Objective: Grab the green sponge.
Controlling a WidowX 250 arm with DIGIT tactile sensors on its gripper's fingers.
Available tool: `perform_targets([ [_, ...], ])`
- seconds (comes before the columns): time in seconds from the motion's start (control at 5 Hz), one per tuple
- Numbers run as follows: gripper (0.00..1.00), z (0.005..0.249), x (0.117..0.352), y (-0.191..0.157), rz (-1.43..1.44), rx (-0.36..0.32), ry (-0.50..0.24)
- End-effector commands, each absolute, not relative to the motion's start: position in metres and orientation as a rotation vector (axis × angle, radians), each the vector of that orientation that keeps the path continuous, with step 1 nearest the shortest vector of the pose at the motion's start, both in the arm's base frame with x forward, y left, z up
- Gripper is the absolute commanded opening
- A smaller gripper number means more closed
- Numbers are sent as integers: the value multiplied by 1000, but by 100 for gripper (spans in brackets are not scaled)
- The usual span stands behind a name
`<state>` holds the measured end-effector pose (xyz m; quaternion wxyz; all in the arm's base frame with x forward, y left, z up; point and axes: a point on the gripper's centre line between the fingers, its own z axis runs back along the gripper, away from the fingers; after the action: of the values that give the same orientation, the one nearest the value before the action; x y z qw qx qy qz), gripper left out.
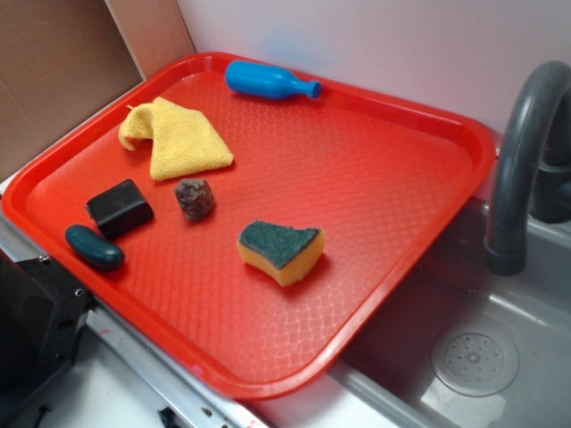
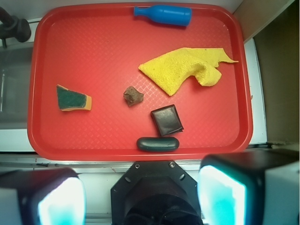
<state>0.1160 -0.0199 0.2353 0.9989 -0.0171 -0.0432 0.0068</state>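
The green sponge (image 1: 281, 249) lies flat on the red tray (image 1: 384, 267), yellow foam under a dark green top; in the wrist view the green sponge (image 2: 73, 99) sits at the tray's left. My gripper (image 2: 140, 199) hangs high above the tray's near edge, far from the sponge. Its two fingers (image 2: 222, 194) stand wide apart with nothing between them. The gripper itself does not show in the exterior view.
On the tray (image 2: 42, 70) also lie a yellow cloth (image 1: 178, 138), a blue bottle (image 1: 268, 82), a brown lump (image 1: 194, 198), a black block (image 1: 119, 208) and a dark green oval pebble (image 1: 94, 247). A sink (image 1: 500, 357) with a grey faucet (image 1: 522, 152) adjoins on the right.
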Motion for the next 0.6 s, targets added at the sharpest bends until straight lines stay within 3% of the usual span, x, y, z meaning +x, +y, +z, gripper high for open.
perform_targets([
  [0.0,100,235,116,-20,14,-34,-86],
  [0.4,100,214,159,-53,-434,-102,-65],
])
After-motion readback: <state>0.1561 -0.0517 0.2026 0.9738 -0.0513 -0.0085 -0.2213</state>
